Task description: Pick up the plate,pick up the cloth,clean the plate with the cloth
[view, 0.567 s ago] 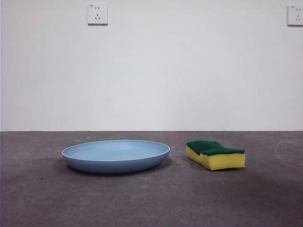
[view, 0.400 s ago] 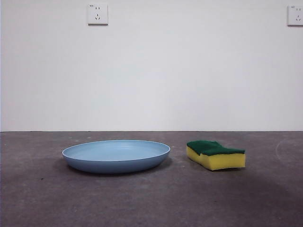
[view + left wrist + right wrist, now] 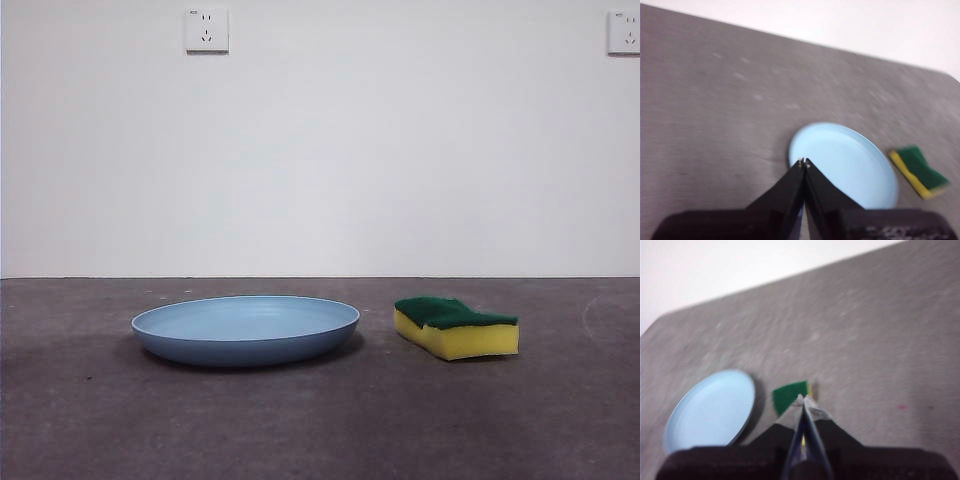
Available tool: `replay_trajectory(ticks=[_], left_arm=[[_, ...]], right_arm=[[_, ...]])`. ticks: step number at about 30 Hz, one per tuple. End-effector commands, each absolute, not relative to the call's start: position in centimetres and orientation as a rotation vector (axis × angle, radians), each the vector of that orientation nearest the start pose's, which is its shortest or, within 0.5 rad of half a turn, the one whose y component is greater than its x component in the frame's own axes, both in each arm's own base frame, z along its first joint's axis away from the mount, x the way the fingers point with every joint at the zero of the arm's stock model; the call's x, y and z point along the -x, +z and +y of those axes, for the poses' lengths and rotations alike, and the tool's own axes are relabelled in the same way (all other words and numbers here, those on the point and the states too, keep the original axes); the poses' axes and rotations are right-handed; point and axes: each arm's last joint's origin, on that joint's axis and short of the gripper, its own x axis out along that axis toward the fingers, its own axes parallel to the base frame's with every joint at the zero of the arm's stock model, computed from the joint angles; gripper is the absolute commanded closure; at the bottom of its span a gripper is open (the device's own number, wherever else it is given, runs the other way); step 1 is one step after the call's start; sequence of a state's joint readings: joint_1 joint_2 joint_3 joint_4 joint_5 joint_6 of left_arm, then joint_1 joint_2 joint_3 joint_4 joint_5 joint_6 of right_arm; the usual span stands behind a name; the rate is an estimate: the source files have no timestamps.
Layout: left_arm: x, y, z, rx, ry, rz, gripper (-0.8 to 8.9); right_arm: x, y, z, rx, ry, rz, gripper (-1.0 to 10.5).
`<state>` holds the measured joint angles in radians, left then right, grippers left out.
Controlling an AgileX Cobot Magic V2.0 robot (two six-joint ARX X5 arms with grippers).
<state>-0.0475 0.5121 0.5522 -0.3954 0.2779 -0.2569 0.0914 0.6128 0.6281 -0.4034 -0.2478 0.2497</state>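
Observation:
The light blue plate (image 3: 245,329) lies flat on the grey table, left of centre in the front view. The cloth (image 3: 455,326), a yellow sponge with a dark green top, lies just to its right, apart from it. No arm shows in the front view. In the left wrist view my left gripper (image 3: 804,162) is shut and empty, high above the plate (image 3: 850,167), with the cloth (image 3: 920,171) beyond. In the right wrist view my right gripper (image 3: 801,400) is shut and empty, high above the cloth (image 3: 789,396), with the plate (image 3: 712,410) beside it.
The grey table (image 3: 320,430) runs back to a white wall with two sockets (image 3: 206,30). The table's rounded far corners show in both wrist views.
In the front view the plate and the cloth have not moved, and no arm has come into view.

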Motion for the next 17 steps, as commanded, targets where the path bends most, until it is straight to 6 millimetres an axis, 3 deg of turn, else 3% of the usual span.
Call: replay_trajectory(ticks=[1,4,6,8,10,12,17], left_arm=[[-13.5,27.5,-1.6,0.263,-0.366,0.469,8.18],[-14.8,27.9,-1.9,0.278,-0.441,0.540,8.13],[-15.5,27.9,-2.0,0.294,-0.471,0.576,7.96],[-16.1,27.9,-2.2,0.307,-0.499,0.603,6.65],[-16.6,27.7,-2.2,0.312,-0.503,0.618,4.69],[-17.0,27.6,-2.2,0.310,-0.489,0.621,3.67],[-18.3,27.2,-2.2,0.328,-0.469,0.615,3.74]], right_arm=[[-14.8,29.1,2.3,-0.221,0.365,0.492,9.5],[-16.0,29.4,2.5,-0.192,0.414,0.564,9.3],[-16.8,29.4,2.6,-0.186,0.415,0.608,8.4],[-17.4,29.3,2.7,-0.192,0.411,0.645,6.9],[-17.9,29.0,2.7,-0.196,0.407,0.676,4.9],[-18.2,28.7,2.7,-0.203,0.403,0.701,3.5],[-18.5,28.4,2.8,-0.211,0.399,0.715,3.5]])
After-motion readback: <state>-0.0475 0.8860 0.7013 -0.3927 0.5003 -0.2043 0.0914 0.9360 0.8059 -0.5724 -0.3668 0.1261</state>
